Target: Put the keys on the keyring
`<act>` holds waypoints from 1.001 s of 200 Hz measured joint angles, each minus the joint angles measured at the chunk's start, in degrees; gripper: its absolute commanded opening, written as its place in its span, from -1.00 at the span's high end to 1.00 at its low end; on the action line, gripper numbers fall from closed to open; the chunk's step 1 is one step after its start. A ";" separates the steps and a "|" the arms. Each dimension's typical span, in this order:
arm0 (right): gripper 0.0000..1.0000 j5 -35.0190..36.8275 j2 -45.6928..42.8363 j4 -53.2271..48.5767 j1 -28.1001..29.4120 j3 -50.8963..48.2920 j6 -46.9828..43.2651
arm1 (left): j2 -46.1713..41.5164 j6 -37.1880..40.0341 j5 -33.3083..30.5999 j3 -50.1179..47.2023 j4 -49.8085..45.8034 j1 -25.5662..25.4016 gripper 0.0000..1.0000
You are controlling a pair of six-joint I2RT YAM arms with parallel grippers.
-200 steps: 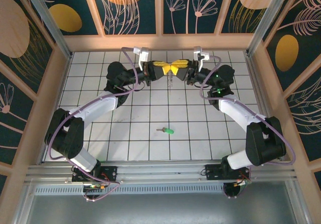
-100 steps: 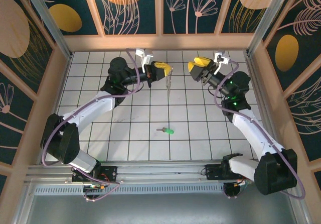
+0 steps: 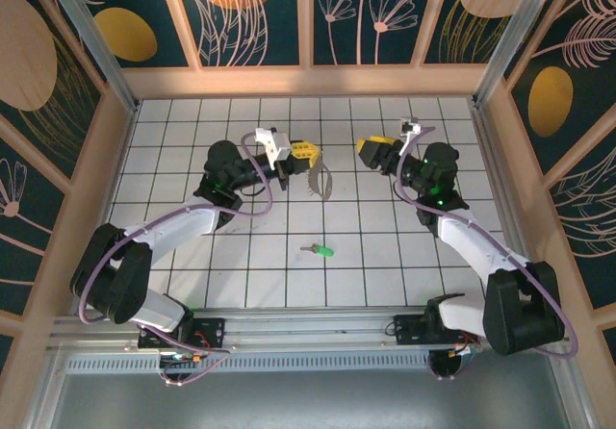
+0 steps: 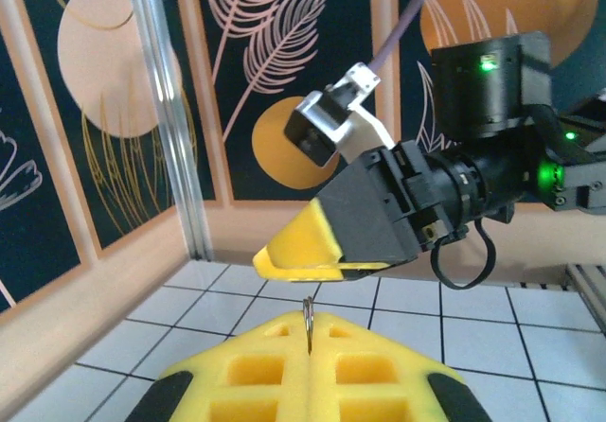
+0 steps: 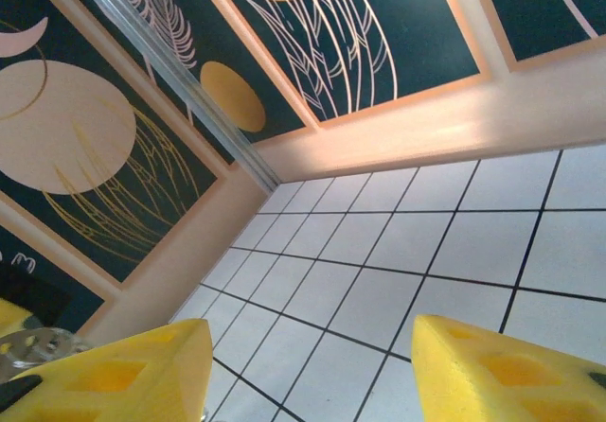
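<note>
My left gripper hovers over the back middle of the tiled floor, shut on the keyring, a thin dark loop that hangs below its yellow fingers. In the left wrist view the keyring shows edge-on, pinched between the closed pads of the left gripper. My right gripper faces it from about a tile to the right, open and holding nothing. Its wrist view shows the right gripper with both yellow fingers wide apart over bare tiles. The green-headed key lies flat on the floor nearer the front.
The white tiled floor is boxed in by low wooden walls with dark patterned panels. A metal rail carries both arm bases along the near edge. In the left wrist view the right gripper hangs close ahead.
Both grippers met at the keyring a second ago. The right one has opened, let go and drawn back to the right. The left has come forward and lower with the keyring.
</note>
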 measured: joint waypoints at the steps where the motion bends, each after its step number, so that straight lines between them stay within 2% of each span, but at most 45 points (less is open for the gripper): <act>1: -0.16 0.00 0.04 0.00 0.00 0.00 0.00 | -0.09 0.20 0.07 -0.04 0.11 0.00 1.00; 38: -0.15 -0.02 1.14 0.85 0.00 -0.79 0.39 | -1.44 2.75 2.93 -0.31 3.87 0.00 1.00; 80: -0.15 0.00 1.51 1.64 0.00 -2.03 0.72 | -1.46 1.20 7.52 -1.05 8.87 0.00 1.00; 137: -0.15 0.00 2.54 4.98 0.00 -4.24 1.44 | 1.14 -7.67 12.96 -1.22 19.15 0.00 1.00; 200: -0.14 0.02 2.73 5.18 0.00 -4.42 1.25 | 5.75 -19.87 16.41 2.95 24.22 -0.11 1.00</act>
